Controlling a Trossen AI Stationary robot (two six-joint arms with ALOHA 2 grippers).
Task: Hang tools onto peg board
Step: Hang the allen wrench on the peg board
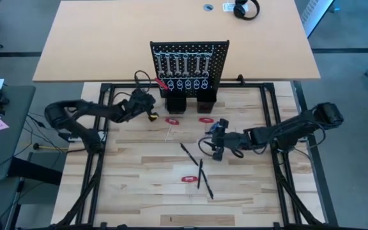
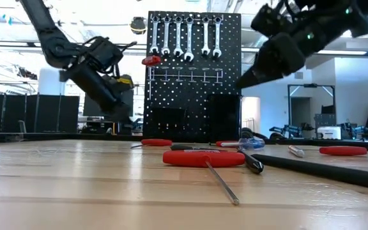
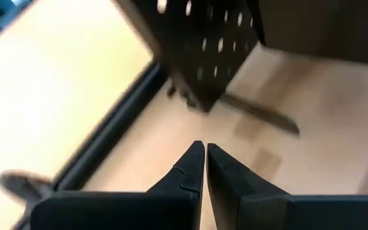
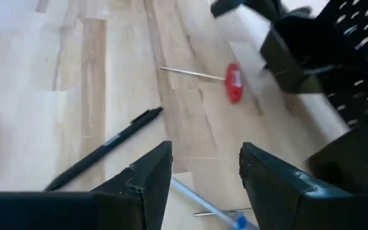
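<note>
Both arms are dark, chunky jointed things with black cables looping off them. Left gripper (image 3: 204, 167) has matte black wedge fingers tapering to points. Right gripper (image 4: 204, 167) has the same fingers with slightly chipped edges.

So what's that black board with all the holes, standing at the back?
That is the peg board, an upright black panel, seemingly metal, dotted with rows of small holes. Six silver wrenches hang side by side along its top, above a row of silver ring hooks. One red-handled tool sits at its left edge. Two black box holders stand at its foot on the wooden table.
</note>
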